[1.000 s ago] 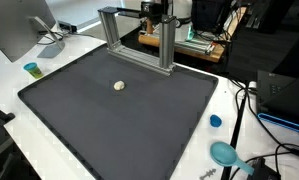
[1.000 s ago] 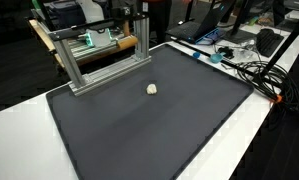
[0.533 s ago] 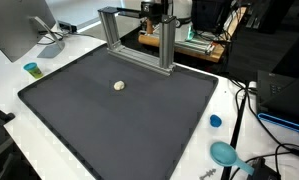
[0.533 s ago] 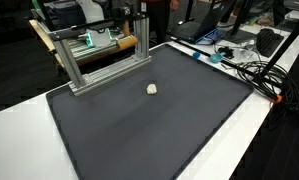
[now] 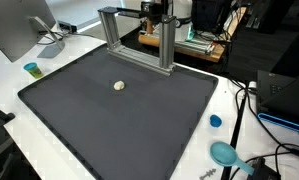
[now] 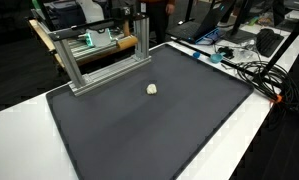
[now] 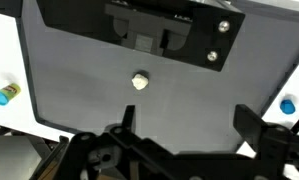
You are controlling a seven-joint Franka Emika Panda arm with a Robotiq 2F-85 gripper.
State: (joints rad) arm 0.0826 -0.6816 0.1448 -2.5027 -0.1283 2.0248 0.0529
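Note:
A small whitish lump [image 5: 118, 85] [image 6: 152, 89] lies alone on a large dark mat [image 5: 139, 125] [image 6: 149, 135]. In the wrist view the lump [image 7: 140, 80] sits well beyond my gripper [image 7: 189, 120], which hangs high over the mat [image 7: 69, 70]. Its dark fingers [image 7: 251, 118] stand wide apart and open, with only bare mat between them. Not the gripper but only the arm's lower part shows in the exterior views.
An aluminium frame [image 5: 139, 35] [image 6: 101, 55] stands at the mat's far edge. A yellow-green tub [image 5: 31, 69] [image 7: 1, 96], a blue cap [image 5: 215, 121] [image 7: 287, 105] and a teal scoop [image 5: 224, 153] lie on the white table. A monitor [image 5: 14, 25] and cables [image 6: 251, 70] flank the mat.

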